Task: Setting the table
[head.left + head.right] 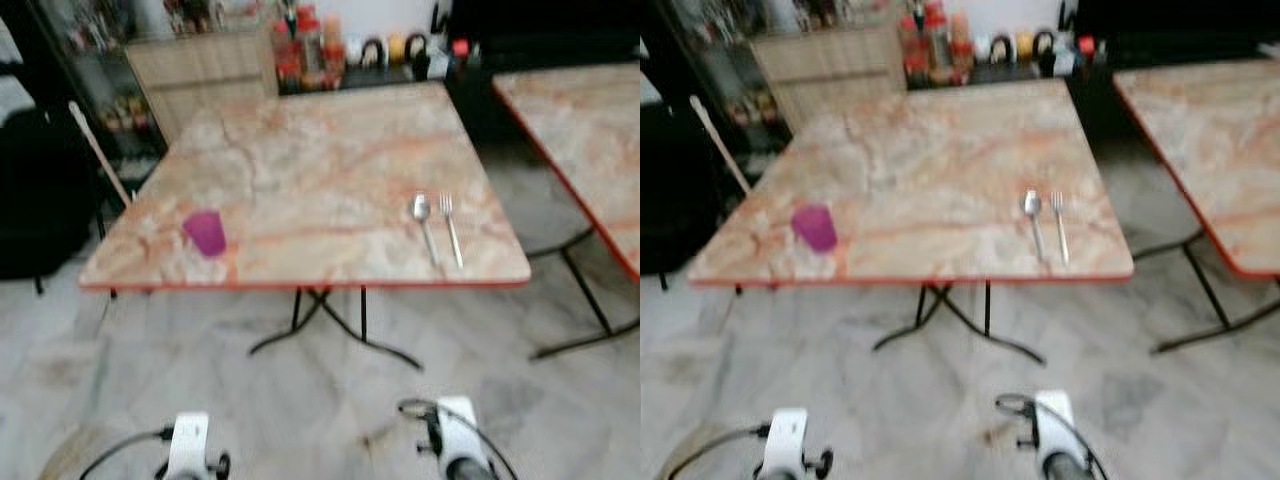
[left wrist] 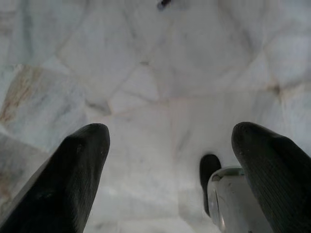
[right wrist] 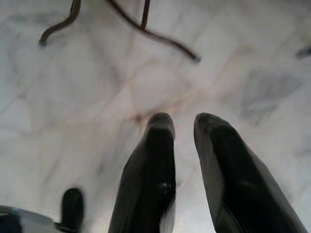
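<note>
A marble-patterned table (image 1: pixel 320 150) with a red edge stands ahead of me. Near its front left corner sits a purple cup (image 1: pixel 205 232), upright. Toward the front right a spoon (image 1: pixel 424 222) and a fork (image 1: pixel 451 228) lie side by side, handles pointing at me. Both arms hang low in front of the table, well short of it. My left gripper (image 2: pixel 170 131) is open over the floor, fingers wide apart and holding nothing. My right gripper (image 3: pixel 184 119) points down at the floor with its fingers close together, holding nothing.
A second table (image 1: pixel 590 130) of the same kind stands to the right, across a narrow gap. Bottles and jars (image 1: pixel 310 45) crowd a counter behind. A dark chair (image 1: pixel 40 190) and a leaning stick (image 1: pixel 98 150) are at the left. Black table legs (image 1: pixel 330 320) spread over the marble floor.
</note>
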Tool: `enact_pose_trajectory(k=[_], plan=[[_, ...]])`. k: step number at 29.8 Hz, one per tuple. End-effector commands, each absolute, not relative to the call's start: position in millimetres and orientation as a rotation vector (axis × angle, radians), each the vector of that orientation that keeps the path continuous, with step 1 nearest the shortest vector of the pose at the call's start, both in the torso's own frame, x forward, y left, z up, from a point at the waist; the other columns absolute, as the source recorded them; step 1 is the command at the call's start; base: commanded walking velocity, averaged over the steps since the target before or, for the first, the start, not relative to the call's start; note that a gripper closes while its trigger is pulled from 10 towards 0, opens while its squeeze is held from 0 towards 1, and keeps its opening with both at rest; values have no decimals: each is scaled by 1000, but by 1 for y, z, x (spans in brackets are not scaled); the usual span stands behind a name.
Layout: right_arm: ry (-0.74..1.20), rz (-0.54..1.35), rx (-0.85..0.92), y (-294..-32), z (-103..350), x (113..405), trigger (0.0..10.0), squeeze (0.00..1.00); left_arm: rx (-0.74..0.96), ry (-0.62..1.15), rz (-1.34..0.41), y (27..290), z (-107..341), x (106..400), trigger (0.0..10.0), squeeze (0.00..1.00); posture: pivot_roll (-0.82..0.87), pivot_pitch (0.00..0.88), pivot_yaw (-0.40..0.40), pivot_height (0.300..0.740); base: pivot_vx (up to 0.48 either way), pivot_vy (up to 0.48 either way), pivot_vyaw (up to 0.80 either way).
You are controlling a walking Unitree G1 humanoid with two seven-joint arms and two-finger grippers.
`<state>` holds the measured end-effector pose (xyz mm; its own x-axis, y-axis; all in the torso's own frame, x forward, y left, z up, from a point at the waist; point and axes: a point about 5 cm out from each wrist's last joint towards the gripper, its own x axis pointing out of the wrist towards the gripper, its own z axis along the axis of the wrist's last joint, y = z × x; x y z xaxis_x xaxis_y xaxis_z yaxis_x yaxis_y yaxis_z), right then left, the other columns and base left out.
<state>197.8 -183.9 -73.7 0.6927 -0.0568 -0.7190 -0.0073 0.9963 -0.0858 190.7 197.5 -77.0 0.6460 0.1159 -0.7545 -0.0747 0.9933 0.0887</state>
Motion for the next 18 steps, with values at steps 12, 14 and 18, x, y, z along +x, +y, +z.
enact_pose_trajectory(k=[12,14,18], plan=[[778,-8,-54,-171,-71,205,10000,0,64,865,139,208,-76,189,10000,0,-2,0,88,736,299,0,0],[772,-9,-53,-171,-70,205,10000,0,62,863,138,207,-76,190,10000,0,-2,0,86,736,300,0,0],[769,-8,-53,-171,-70,206,10000,0,61,864,138,207,-76,190,10000,0,-1,0,83,736,302,0,0]])
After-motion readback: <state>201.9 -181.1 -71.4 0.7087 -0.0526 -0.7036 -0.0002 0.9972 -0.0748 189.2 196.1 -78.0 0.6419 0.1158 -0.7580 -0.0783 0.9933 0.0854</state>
